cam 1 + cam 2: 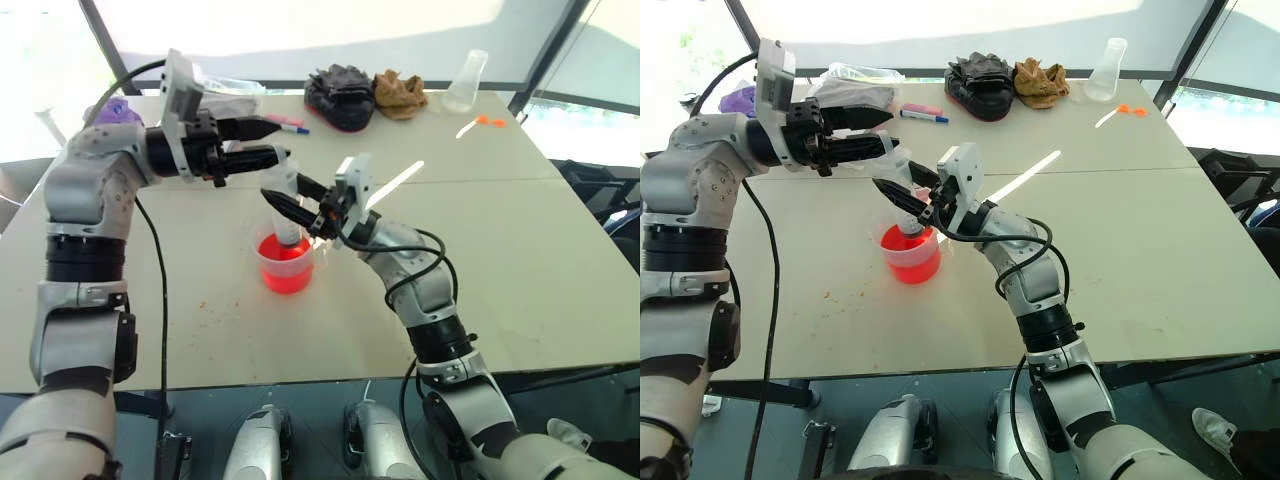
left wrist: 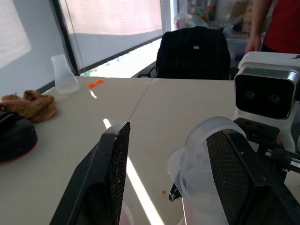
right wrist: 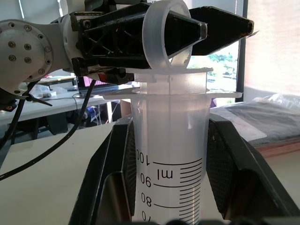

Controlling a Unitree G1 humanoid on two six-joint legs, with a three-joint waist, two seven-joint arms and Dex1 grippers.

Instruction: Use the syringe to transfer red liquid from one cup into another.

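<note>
**Syringe stands in the red cup, plunger not yet drawn**

Your right gripper (image 3: 171,154) is clamped on the barrel of the syringe (image 3: 169,140), one black finger on each side of the printed scale. It holds the barrel upright, tip down, inside the wide cup (image 1: 287,263) of red liquid; whether the tip itself is under the surface you cannot tell from these views. That grip is there to steady the body while the other arm works the top.

Your left gripper (image 1: 268,142) comes in level from the left with its fingers apart, one of them through the plunger's ring at the head of the syringe. In the left wrist view one pad (image 2: 234,173) lies against the ring while the other (image 2: 115,164) stands clear, so nothing is pinched yet. Judging by this, the step in hand is catching the plunger to pull liquid up.

The cup sits on the table (image 1: 500,250) just below both grippers. Farther back lie a marker pen (image 1: 285,123), a dark cloth (image 1: 340,95), a brown cloth (image 1: 400,93) and a conical flask (image 1: 467,82), all well apart from the work. The receiving cup cannot be made out.
</note>
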